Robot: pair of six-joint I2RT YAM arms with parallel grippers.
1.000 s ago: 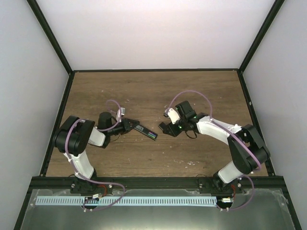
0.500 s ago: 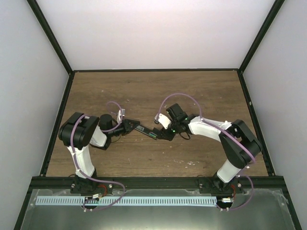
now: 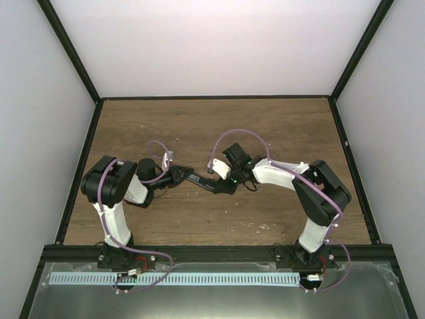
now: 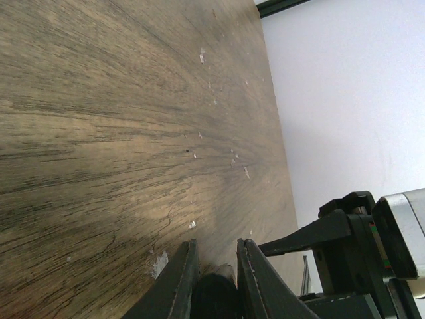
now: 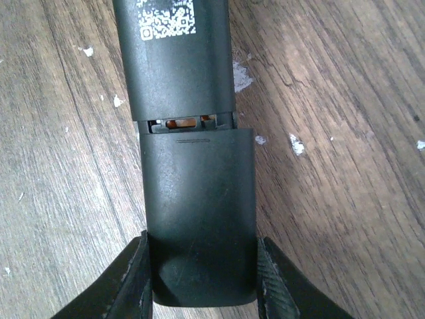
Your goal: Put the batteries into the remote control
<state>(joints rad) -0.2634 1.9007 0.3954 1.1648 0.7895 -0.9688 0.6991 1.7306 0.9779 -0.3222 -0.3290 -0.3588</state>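
Near the middle of the wooden table (image 3: 199, 126), we see the remote control (image 3: 198, 179) stretched between both arms. Toward the table's left side, our left gripper (image 3: 182, 175) is clamped tight on one end of it; its wrist view shows the fingers (image 4: 182, 279) pinched on a dark edge. Toward the table's right side, our right gripper (image 3: 214, 185) grips the other end, narrowly parted fingers (image 5: 136, 279) pressing both flanks of the back cover (image 5: 199, 212). That cover sits slightly apart from the body, with something orange showing in the gap.
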